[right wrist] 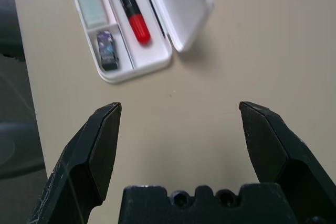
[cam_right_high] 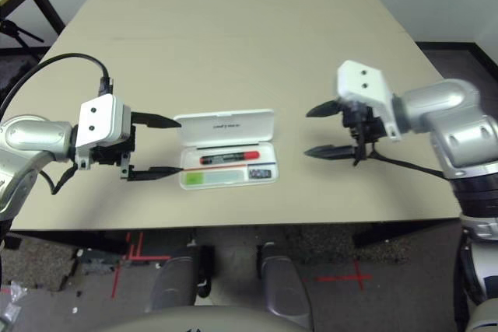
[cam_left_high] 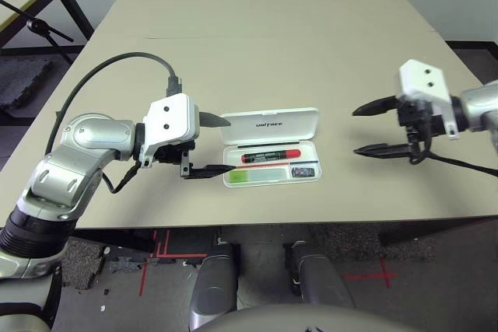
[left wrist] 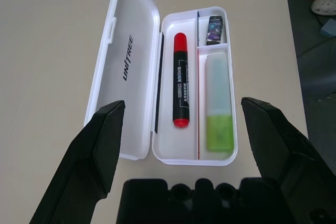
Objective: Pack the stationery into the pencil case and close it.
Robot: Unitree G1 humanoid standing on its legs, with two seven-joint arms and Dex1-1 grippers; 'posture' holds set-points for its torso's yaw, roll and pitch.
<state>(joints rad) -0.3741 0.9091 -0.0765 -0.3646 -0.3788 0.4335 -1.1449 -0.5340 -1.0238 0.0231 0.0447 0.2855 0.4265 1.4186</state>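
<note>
Silver-armed and black-fingered, the left gripper [cam_left_high: 212, 145] sits at the nine o'clock end of the flat white hard-plastic pencil case [cam_left_high: 271, 163], jaws spread wide and holding nothing; one finger reaches over the lid's left corner, the other lies along the tray's left end, and whether it touches the plastic I cannot tell. The case rests near the front middle of the beige table [cam_left_high: 272, 44], its hinged white lid with black print [cam_left_high: 270, 124] leaning back at a slant toward twelve o'clock.

All the stationery looks packed already. The red marker with black barrel [cam_left_high: 270, 156] lies lengthwise in the rear channel. The light-green highlighter [cam_left_high: 253, 176] fills the front left compartment, and the tiny dark grey block [cam_left_high: 304, 170] sits in the small front right compartment. Nothing pokes above the rim as far as these views show.

So the step in hand is closing. My judgement: slip one left finger under the lid's far edge, from eleven o'clock, and swing it over toward six o'clock in an arc about the hinge, not straight down. The light case will likely skid, so brace it.

Well apart at three o'clock, the right gripper [cam_left_high: 380, 129] hovers above bare table, jaws spread and empty. It could steady the tray's right end, then press the lid's front edge until the latch seats.
</note>
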